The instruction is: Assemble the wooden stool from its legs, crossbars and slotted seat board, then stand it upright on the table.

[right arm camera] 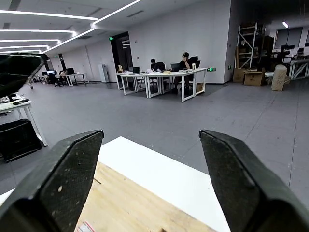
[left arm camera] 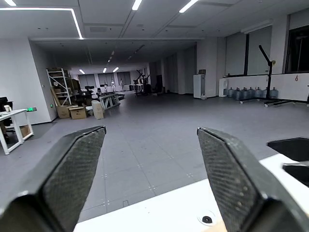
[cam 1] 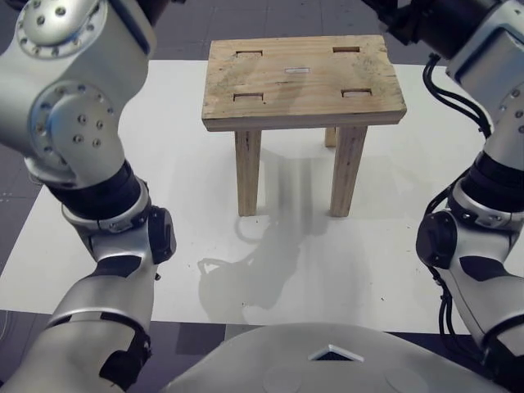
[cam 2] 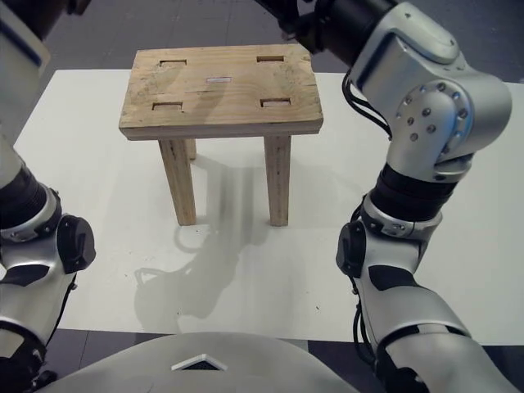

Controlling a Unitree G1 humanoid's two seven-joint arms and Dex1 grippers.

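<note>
The wooden stool (cam 1: 303,82) stands upright on the white table (cam 1: 164,205), legs down and its slotted seat board on top. The seat shows rectangular slots near its corners. Both arms are raised at the sides of the stool, above and behind it. My left gripper (left arm camera: 152,179) is open, fingers wide apart with nothing between them, looking over the table's far edge. My right gripper (right arm camera: 149,183) is open too, hovering over a corner of the seat board (right arm camera: 125,208), empty.
The white table (cam 2: 458,205) has bare surface in front of and on both sides of the stool. Grey floor surrounds the table. Desks, shelves and boxes stand far off in the room.
</note>
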